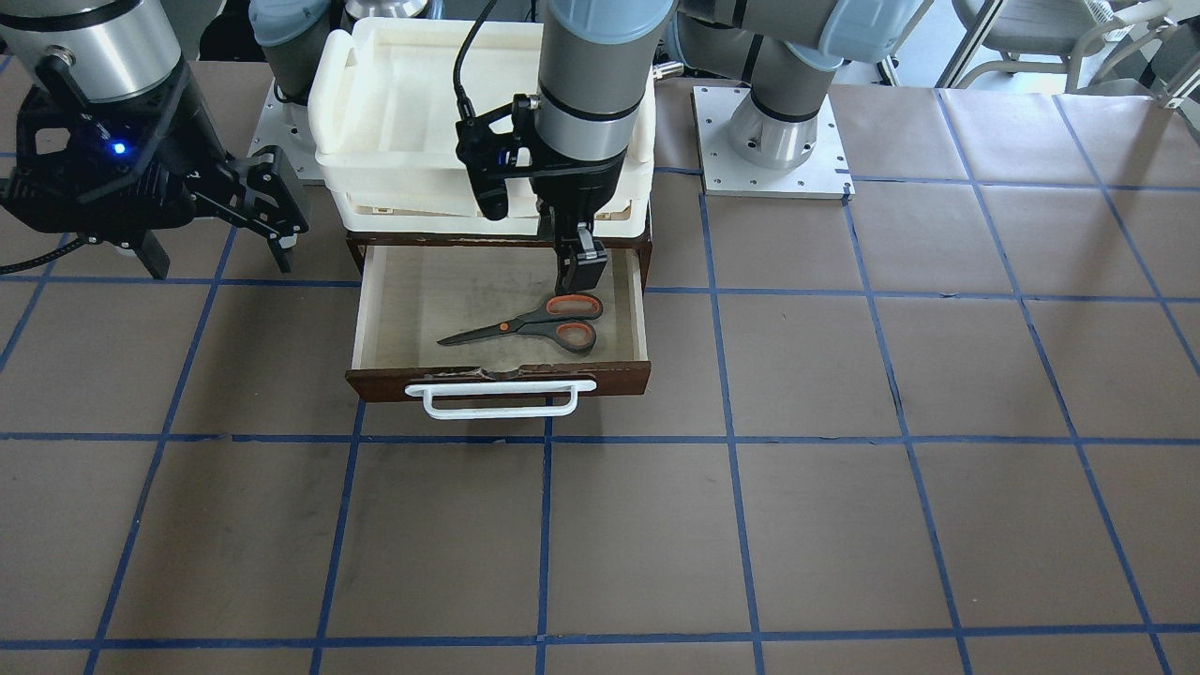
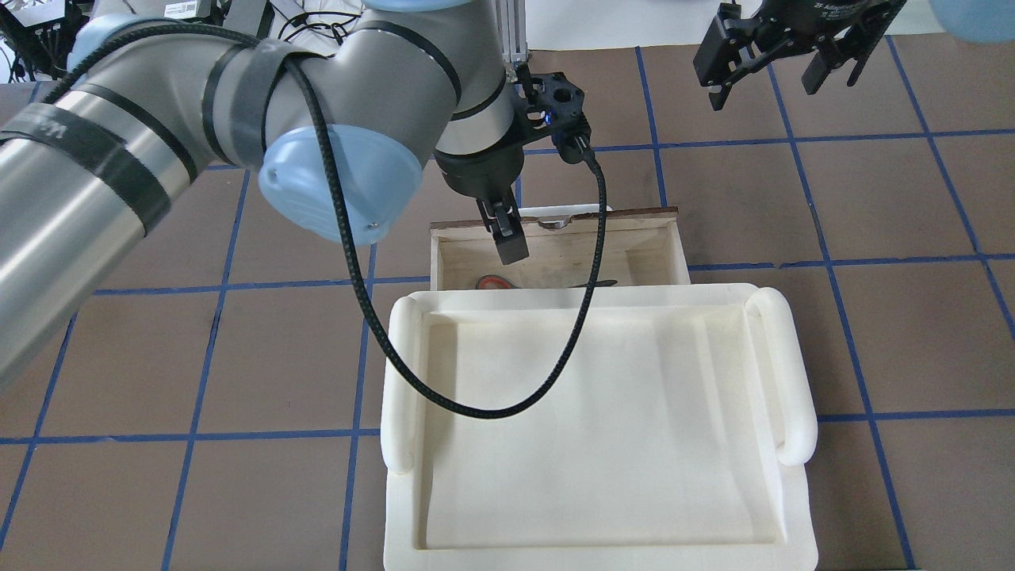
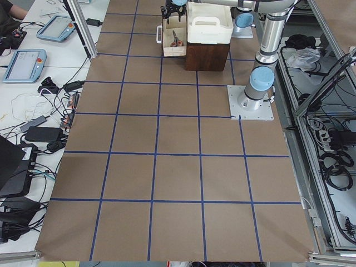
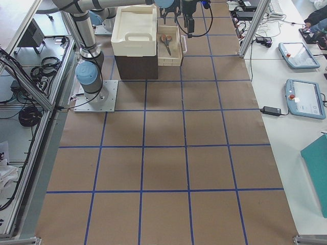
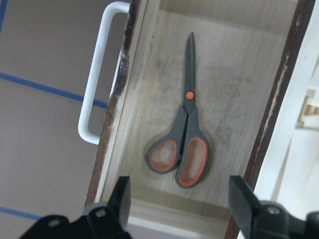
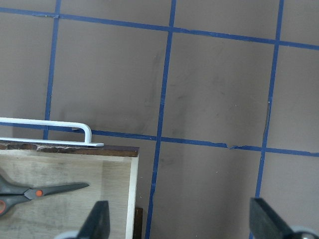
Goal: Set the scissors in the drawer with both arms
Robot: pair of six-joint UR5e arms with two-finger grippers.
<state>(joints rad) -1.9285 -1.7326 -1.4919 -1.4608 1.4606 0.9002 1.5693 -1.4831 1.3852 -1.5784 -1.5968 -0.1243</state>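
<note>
Left wrist-mounted view: scissors (image 5: 186, 117) lie in open drawer (image 5: 149, 64); left pincer (image 5: 180, 195), right pincer (image 6: 180, 217) both apart.

I see grey scissors (image 1: 525, 330) with orange loops, dark brown drawer (image 1: 619, 377), white handle (image 1: 497, 411), pale inside; cream tray (image 1: 375, 103); brown tabletop (image 1: 844, 469), blue grid lines.
</note>
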